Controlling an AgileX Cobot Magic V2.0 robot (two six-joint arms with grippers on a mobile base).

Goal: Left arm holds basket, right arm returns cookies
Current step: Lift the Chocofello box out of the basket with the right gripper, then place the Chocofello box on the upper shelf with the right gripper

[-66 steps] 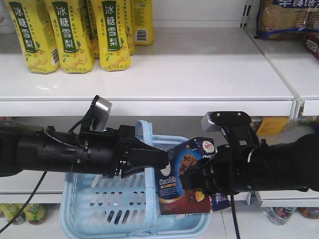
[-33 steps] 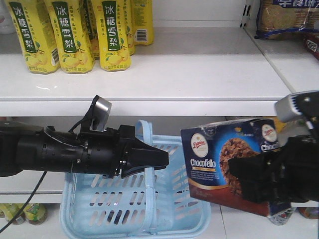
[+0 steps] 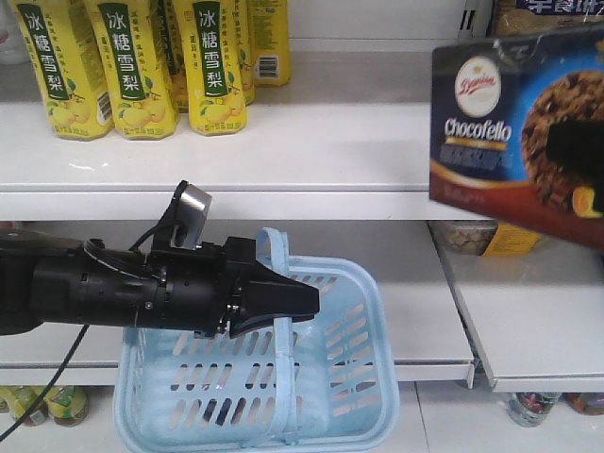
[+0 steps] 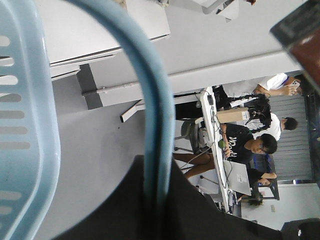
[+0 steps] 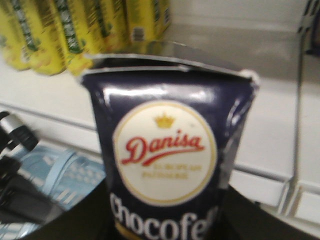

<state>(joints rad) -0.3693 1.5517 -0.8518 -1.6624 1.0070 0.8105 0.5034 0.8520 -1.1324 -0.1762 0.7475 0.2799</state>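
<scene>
The cookies [image 3: 517,137] hang high at the right, up in front of the upper shelf [image 3: 283,156], close to the camera and well clear of the basket [image 3: 255,377]. The right gripper [image 5: 165,220] is mostly hidden behind the box; dark bulk shows on both sides of the box at the bottom of the right wrist view and a black patch sits over its face in the front view, so I take it as clamped on the box, though the fingers themselves are hard to make out. The top edge of the box looks dented, and a hard squeeze could crush the cardboard further; a loose hold could let the tall box tilt and slip on its way in. It could also catch the shelf lip or knock the yellow cartons [image 3: 132,66] if it swings left. The left gripper [image 3: 283,300] is closed around the basket's handle [image 4: 150,115], which runs between its black fingers; the basket hangs a little tilted, and any sag there could pull it off line. Half a second ago the box was low, beside the basket's right rim with the right arm in plain sight; a second ago it was leaning in the basket. The left arm [image 3: 104,288] and basket have not moved.
</scene>
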